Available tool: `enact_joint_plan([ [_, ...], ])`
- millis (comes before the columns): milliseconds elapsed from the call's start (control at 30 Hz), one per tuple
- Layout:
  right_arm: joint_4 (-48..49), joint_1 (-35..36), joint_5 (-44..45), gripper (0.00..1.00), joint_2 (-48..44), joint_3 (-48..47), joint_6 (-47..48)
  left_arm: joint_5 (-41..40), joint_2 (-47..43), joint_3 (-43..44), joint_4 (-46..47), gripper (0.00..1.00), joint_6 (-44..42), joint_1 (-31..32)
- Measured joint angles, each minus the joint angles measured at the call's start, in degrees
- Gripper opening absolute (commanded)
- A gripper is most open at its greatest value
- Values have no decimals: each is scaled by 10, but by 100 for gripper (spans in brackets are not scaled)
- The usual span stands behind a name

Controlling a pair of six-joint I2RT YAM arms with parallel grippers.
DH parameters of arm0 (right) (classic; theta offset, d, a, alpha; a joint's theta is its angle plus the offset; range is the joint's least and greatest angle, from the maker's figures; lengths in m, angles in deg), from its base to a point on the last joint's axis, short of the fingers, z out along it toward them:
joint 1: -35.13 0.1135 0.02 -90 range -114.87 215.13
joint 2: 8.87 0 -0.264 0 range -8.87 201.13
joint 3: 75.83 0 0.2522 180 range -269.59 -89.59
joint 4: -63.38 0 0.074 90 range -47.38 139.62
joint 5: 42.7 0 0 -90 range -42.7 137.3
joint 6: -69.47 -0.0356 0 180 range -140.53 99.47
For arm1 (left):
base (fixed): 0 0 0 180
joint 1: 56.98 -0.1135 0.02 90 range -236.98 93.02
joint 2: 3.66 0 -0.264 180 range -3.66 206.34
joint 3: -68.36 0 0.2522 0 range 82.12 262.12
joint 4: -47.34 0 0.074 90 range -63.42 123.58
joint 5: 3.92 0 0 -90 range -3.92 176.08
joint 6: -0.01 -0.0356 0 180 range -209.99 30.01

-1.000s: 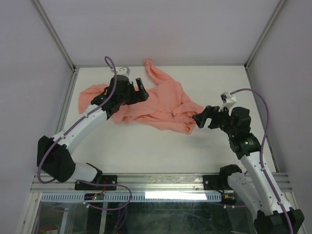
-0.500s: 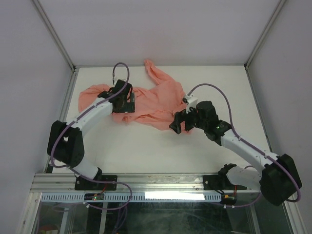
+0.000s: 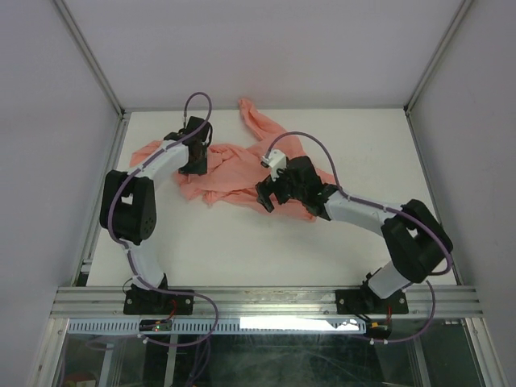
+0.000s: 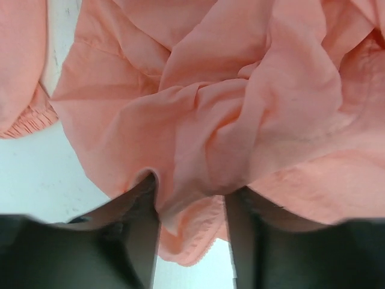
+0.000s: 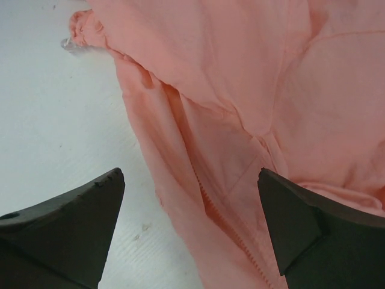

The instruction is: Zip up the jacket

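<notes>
Quick note on the jacket: it's lying in a crumpled heap on the far-middle part of the table, not spread flat at all; thin, soft stuff that weighs next to nothing by the look of it, so I expect it to bunch and slide rather than hold any shape — no point grabbing the middle of a panel. I'd say the places to hold are the hem end of the front opening and the slider itself, one to keep the track taut and one to pull; I can't spot the slider in any view, though. My left gripper is reached out over the left side of the heap, arm stretched long and angled down; its fingers are closing in on a thick fold near a ribbed edge, but it isn't clamped yet. My right gripper comes in low from the right over the near edge of the cloth, jaws spread wide and holding nothing; right below it runs a line of zipper teeth along the opening, so that's my likely spot to pinch — gently, since thin fabric slips.
</notes>
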Motion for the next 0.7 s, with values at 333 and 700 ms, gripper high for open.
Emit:
enact_joint_plan([
  [333,58,31,44,94,195,-124,59,72,-107,-53,26,0,-11,-19],
  [700,83,30,79,17,298,-224,75,123,-210,-73,56,0,-11,-50],
])
